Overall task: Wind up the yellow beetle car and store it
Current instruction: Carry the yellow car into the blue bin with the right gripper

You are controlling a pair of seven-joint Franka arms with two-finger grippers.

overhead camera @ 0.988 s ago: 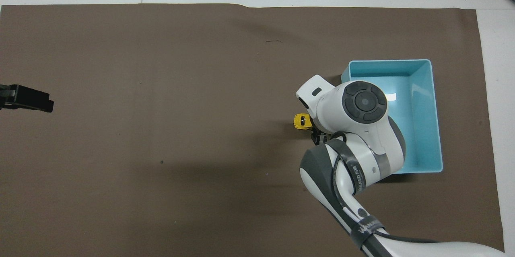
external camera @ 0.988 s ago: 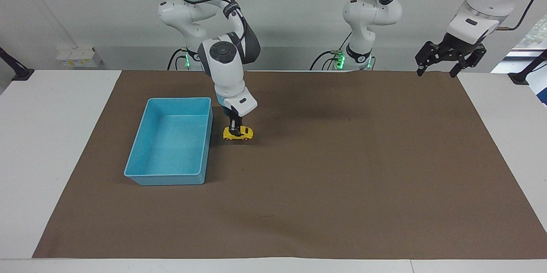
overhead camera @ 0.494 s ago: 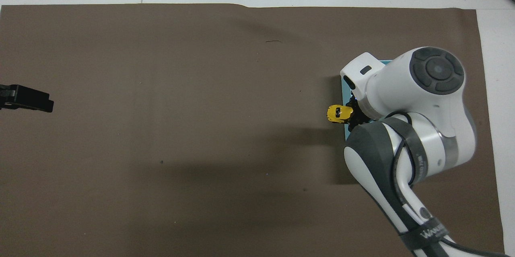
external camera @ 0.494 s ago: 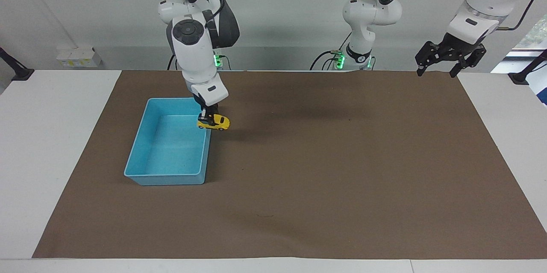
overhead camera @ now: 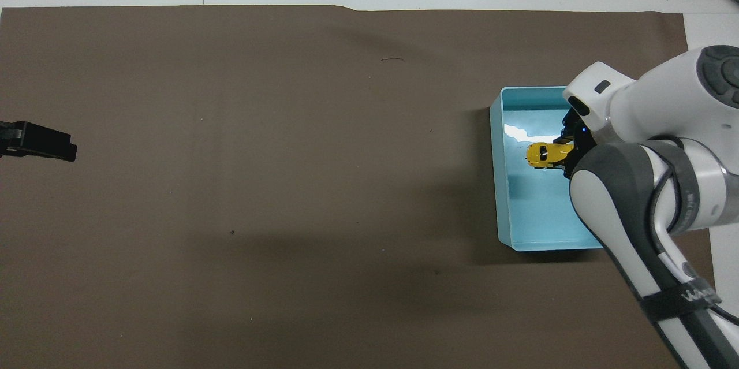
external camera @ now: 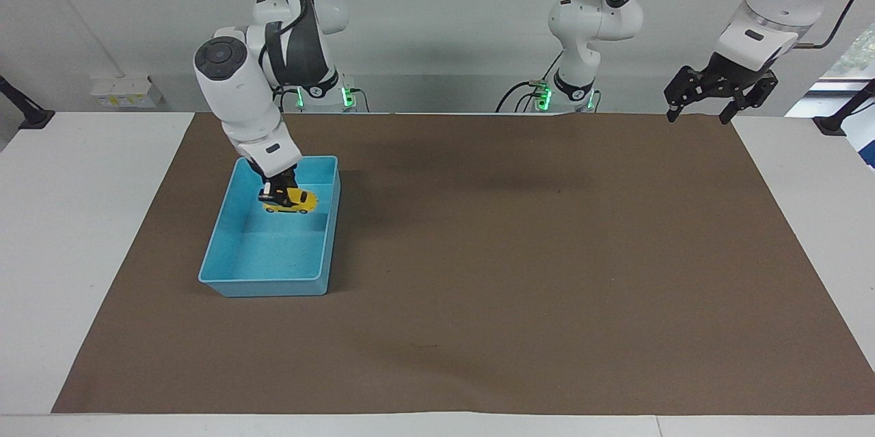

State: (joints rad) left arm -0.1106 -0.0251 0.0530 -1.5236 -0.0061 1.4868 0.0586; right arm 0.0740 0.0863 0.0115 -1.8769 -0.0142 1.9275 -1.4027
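Yellow beetle car point(external camera: 290, 200) in right gripper point(external camera: 280, 189)

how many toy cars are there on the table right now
1. The yellow beetle car is not on the table itself: the right gripper holds it over the light blue bin. No other car shows; the arm hides part of the bin.

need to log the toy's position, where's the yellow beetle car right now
The yellow beetle car is held up in the right gripper, over the inside of the light blue bin at the right arm's end of the table.
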